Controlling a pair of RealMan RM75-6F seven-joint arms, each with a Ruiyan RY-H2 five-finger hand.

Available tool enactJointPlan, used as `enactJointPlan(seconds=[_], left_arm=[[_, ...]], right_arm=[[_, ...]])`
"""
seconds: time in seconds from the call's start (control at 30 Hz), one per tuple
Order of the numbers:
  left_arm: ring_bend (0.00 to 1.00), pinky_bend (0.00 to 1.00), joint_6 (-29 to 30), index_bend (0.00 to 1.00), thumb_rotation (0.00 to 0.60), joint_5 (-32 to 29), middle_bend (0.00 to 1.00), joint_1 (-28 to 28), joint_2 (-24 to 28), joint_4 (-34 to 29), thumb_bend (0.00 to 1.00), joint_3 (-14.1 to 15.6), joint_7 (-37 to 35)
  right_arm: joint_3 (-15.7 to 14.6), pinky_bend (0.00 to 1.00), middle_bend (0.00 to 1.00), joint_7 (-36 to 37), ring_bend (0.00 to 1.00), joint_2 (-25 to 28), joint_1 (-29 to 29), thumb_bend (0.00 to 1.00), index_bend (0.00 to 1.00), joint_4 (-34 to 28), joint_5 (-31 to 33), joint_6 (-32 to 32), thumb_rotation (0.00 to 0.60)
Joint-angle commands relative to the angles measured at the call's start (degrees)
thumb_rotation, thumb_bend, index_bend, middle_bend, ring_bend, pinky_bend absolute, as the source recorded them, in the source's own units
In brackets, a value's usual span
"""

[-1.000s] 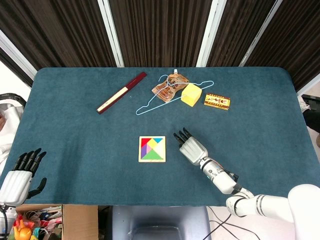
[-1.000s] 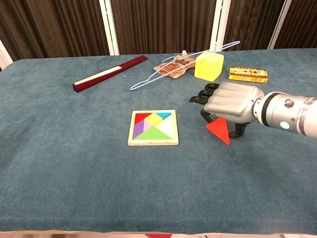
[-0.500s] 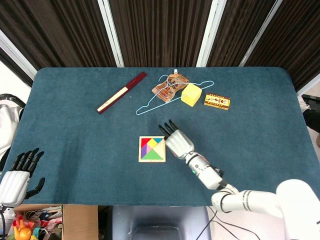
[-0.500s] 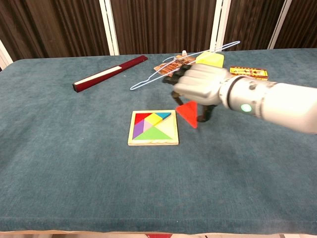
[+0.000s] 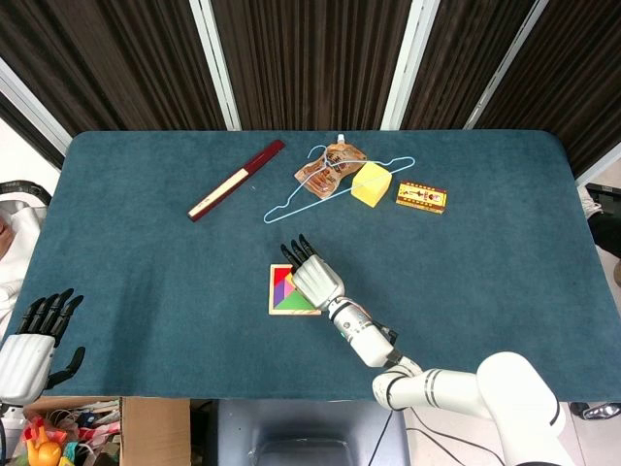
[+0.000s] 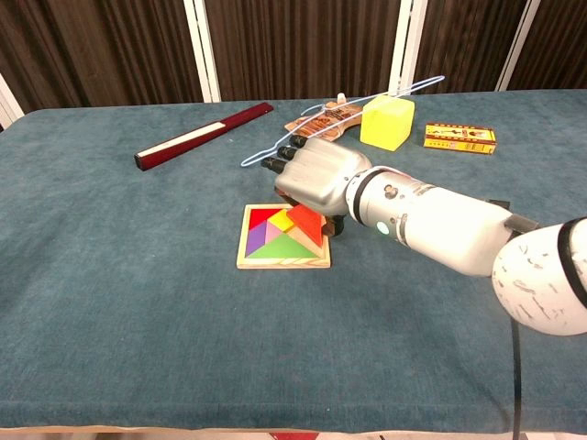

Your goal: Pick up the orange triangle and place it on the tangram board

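Note:
The wooden tangram board (image 6: 283,262) (image 5: 282,309) lies at the table's middle with coloured pieces in it. My right hand (image 6: 314,176) (image 5: 312,275) hovers over the board's right part and holds the orange triangle (image 6: 308,223) beneath its palm, low over the board's right side. I cannot tell whether the triangle touches the board. In the head view the hand hides the triangle and much of the board. My left hand (image 5: 31,342) hangs off the table's near left corner, fingers spread, holding nothing.
At the back stand a dark red stick (image 5: 236,181) (image 6: 204,135), a light blue wire hanger (image 5: 330,186) (image 6: 341,119), a brown snack packet (image 5: 325,169), a yellow block (image 5: 371,184) (image 6: 386,123) and a small printed box (image 5: 421,198) (image 6: 459,137). A cardboard box (image 5: 92,432) sits below the table's left corner.
My right hand has carried the orange triangle leftward from the bare cloth right of the board to over the board's right side. The left hand barely moved.

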Motion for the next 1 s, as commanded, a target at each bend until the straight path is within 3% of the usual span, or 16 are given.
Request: enactJointPlan(seconds=[0.03, 0.33, 0.7, 1.0], left_arm=[[0.0, 0.07, -0.54, 0.0, 0.6, -0.47, 0.0, -0.29, -0.12, 0.21, 0.44, -0.26, -0.16], [0.0, 0.07, -0.89, 0.0, 0.6, -0.59, 0.0, -0.28, 0.17, -0.5, 0.44, -0.1, 0.16], [0.0, 0.07, -1.33, 0.0, 0.6, -0.62, 0.0, -0.73, 0.09, -0.04, 0.44, -0.35, -0.55], [0.0, 0.07, -1.11, 0.0, 0.6, -0.71, 0.0, -0.69, 0.91, -0.83, 0.44, -0.47, -0.77]], right_arm=[[-0.03, 0.0, 0.04, 0.69, 0.0, -0.19, 0.23, 0.39, 0.62, 0.49, -0.51, -0.03, 0.6], [-0.22, 0.0, 0.04, 0.71, 0.0, -0.14, 0.27, 0.39, 0.6, 0.54, -0.42, 0.04, 0.6], [-0.54, 0.0, 0.05, -2.13, 0.0, -0.06, 0.29, 0.39, 0.49, -1.45, 1.5, 0.61, 0.6], [-0.7, 0.0, 0.05, -3.14, 0.0, 0.62, 0.32, 0.39, 0.45, -2.46, 2.51, 1.04, 0.6]])
